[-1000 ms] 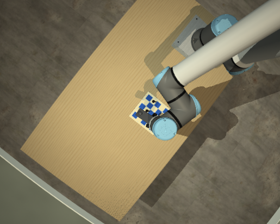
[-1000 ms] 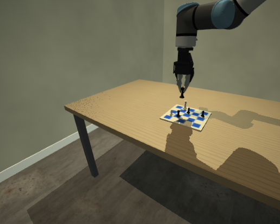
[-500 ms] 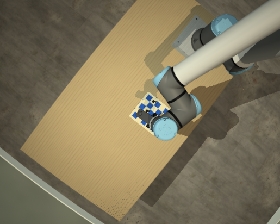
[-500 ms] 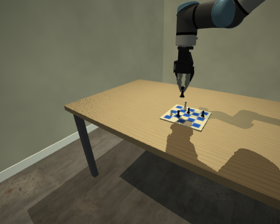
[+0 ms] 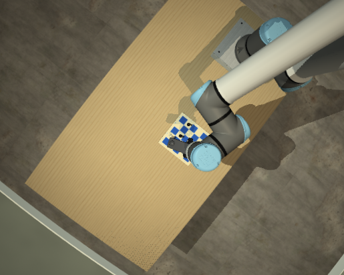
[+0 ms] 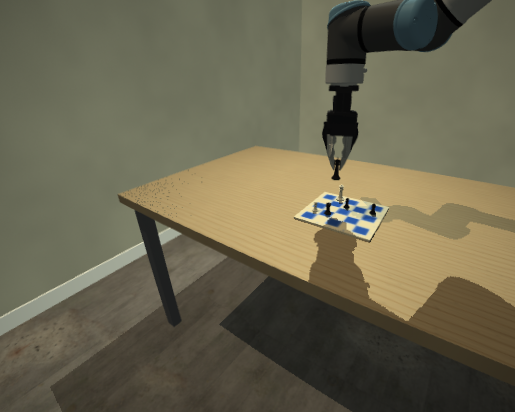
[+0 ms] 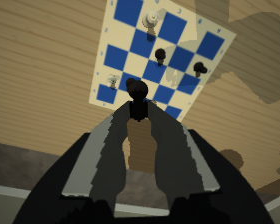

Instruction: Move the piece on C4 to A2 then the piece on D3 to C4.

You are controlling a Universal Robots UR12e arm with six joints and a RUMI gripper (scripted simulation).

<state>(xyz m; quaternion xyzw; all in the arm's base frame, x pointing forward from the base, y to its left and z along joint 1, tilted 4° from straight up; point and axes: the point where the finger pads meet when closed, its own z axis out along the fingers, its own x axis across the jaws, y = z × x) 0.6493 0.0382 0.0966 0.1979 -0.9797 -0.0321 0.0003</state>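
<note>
The fingers (image 6: 337, 159) grip a black piece (image 6: 336, 171) above the board (image 6: 370, 235), off its squares.

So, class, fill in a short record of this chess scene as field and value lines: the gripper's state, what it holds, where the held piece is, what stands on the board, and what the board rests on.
gripper: shut, pointing down
held: a black piece, gripped near its top
piece height: in the air, apart from the board
pieces on board: three black, two white, all upright
tallest on board: white piece at the far edge
support: wooden table
</note>
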